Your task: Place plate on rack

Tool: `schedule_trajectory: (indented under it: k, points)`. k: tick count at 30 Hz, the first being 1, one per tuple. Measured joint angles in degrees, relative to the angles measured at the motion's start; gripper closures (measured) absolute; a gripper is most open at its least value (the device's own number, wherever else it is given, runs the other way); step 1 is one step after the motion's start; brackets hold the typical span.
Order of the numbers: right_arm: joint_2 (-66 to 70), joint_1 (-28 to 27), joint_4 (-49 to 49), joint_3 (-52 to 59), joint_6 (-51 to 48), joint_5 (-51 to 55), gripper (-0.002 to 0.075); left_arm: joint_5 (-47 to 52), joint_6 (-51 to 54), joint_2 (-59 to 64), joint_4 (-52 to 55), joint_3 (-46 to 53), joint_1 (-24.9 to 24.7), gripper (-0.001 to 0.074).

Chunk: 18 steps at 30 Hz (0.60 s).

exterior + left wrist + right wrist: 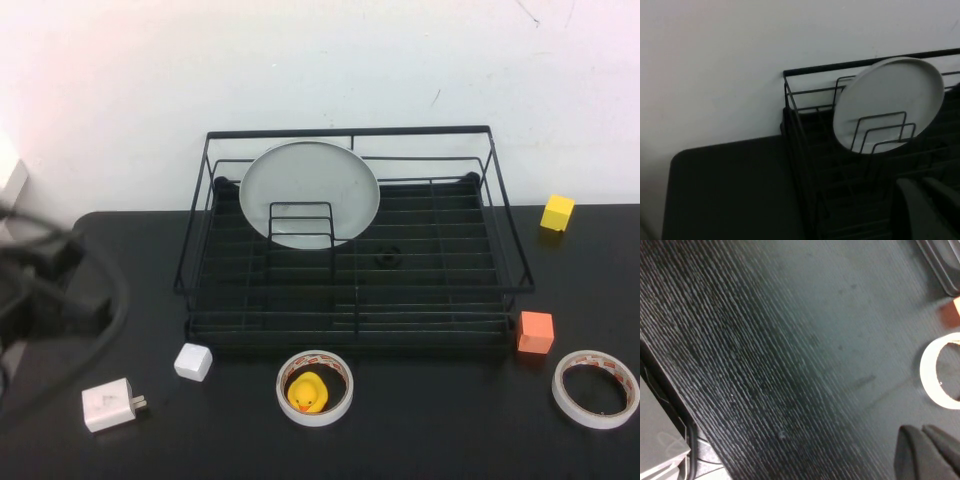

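The pale grey-white plate stands on edge in the black wire rack, leaning at the back left behind the small upright wire divider. In the left wrist view the plate and the rack lie ahead of my left gripper, which is shut, holds nothing and stands apart from the plate. My left arm is a dark blur at the table's left edge. My right gripper is shut and empty, high over the bare black tabletop. It does not show in the high view.
In front of the rack lie a white tape ring around a yellow duck, a white cube and a white plug adapter. To the right are an orange block, a yellow block and another tape ring.
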Motion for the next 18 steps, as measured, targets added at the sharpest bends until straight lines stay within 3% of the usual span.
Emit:
schedule_trajectory:
  k: [18]
  points:
    - [0.0,0.0,0.87,0.0,0.84,-0.53,0.0728,9.65,-6.35,-33.22,0.07,12.21,0.0,0.0735]
